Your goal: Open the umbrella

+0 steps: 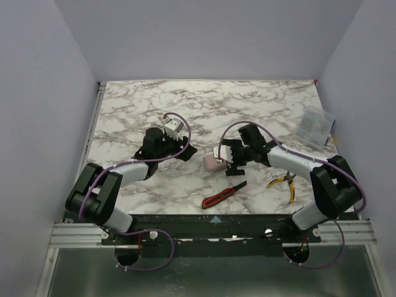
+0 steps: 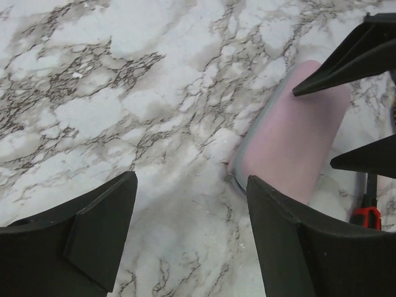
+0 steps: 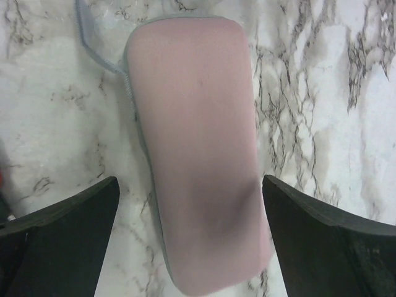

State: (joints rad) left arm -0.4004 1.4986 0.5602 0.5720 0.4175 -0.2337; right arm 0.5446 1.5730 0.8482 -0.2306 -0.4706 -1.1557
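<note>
Centre of worktop [image 1: 247, 105]: umbrella [image 3: 192, 124] lying folded.
Right tool [image 3: 190, 180]: wide, astride it, no contact.
Left tool [image 2: 192, 178]: wide, empty, alongside.
Advice: both ends to be clamped squarely.

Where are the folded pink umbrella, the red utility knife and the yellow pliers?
umbrella [image 3: 198, 154], right wrist view, middle of its pink fabric body.
utility knife [image 1: 223, 195], top external view, on its red handle.
pliers [image 1: 286, 180], top external view, where the yellow handles meet.
</note>
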